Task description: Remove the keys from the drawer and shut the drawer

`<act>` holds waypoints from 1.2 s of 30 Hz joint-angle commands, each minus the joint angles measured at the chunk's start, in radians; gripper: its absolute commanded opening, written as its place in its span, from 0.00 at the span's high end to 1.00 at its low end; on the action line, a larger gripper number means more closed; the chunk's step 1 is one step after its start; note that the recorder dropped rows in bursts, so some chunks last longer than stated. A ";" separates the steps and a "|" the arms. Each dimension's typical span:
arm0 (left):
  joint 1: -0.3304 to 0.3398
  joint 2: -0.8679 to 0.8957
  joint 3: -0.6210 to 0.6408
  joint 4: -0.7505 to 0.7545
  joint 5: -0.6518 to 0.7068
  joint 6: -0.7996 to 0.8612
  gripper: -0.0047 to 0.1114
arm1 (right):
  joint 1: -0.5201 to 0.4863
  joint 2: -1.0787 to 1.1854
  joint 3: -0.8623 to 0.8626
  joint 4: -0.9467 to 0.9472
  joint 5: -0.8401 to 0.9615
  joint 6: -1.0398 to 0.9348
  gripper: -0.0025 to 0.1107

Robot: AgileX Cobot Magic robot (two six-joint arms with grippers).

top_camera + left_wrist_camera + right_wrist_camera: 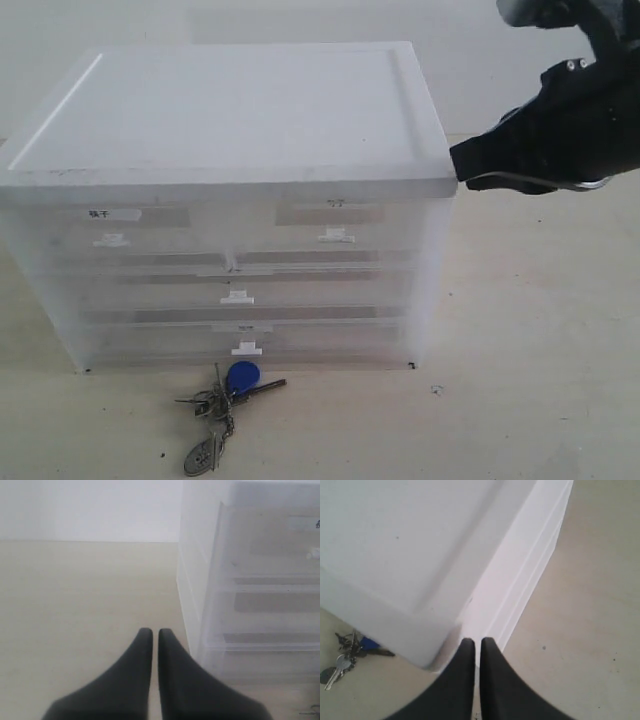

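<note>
The keys (225, 400) lie on the table in front of the drawer cabinet, with the blue fob (243, 377) nearest the cabinet and the silver tag (203, 455) towards the front edge. They also show in the right wrist view as keys (347, 652). The drawer (330, 225), top right with a grey-brown strip and a white tab handle (337, 236), sits flush with the cabinet front. My right gripper (462, 162) (474, 641) is shut and empty at the cabinet's top right corner. Beside the cabinet's left side, my left gripper (152, 631) is shut and holds nothing.
The translucent white cabinet (230, 110) has a flat lid and stands mid-table. Its other drawers look pushed in, including the labelled top-left one (120, 225). Bare beige table (530, 350) lies right of and in front of the cabinet; a pale wall stands behind.
</note>
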 commanded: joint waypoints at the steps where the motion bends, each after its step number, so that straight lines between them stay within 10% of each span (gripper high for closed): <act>1: 0.000 0.003 -0.004 0.000 -0.011 0.003 0.92 | 0.001 -0.114 -0.005 -0.039 -0.019 -0.005 0.98; 22: 0.000 0.003 -0.004 0.000 -0.011 0.003 0.92 | 0.001 -0.786 0.014 -0.056 0.096 -0.024 0.98; 36: 0.000 0.003 -0.004 0.000 -0.011 0.003 0.92 | 0.001 -1.211 0.455 -0.057 -0.368 -0.009 0.98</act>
